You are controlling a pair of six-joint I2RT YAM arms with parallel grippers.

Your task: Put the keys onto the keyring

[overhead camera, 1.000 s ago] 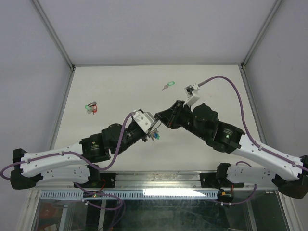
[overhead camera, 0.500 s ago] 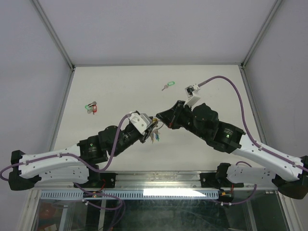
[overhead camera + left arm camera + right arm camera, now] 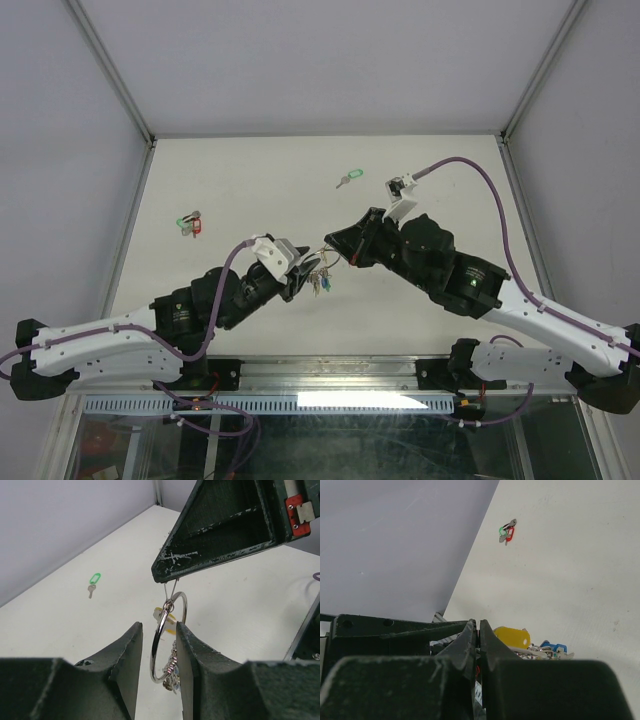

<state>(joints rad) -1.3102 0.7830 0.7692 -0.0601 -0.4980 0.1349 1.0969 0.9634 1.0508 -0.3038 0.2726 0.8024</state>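
While right gripper point(image 3: 478, 624) is clenching a thin bit of wire at the top of the keyring point(image 3: 153, 647), the ring is hanging in the air off its tip, above the table point(image 3: 250, 180) near the front middle. Meanwhile left gripper point(image 3: 159, 626) is sitting released, fingers point(image 3: 125, 660) standing either side of the ring; can't tell if either is touching it. Under the ring, yellow tag point(image 3: 512, 636) and blue tags point(image 3: 552, 647) are bunching together; can't tell if the yellow one is actually threaded on.

I'm reading this as a regrip/handover step mid-task, not threading proper. One green key point(image 3: 93, 580) is lying loose toward the far side, well apart, and a red-and-green pair point(image 3: 189, 224) is lying near the left wall, so work is remaining.

Next move, my guess: left is needing a firm hold on the ring rim so right can let go and fetch the green key. Ring is thin and free to swing, so closing off-centre is risking a twist or a drop.

Surface is looking plain off-white, matte, flat. Cell is being boxed in by pale grey walls point(image 3: 300, 60) with metal corner posts point(image 3: 110, 68).
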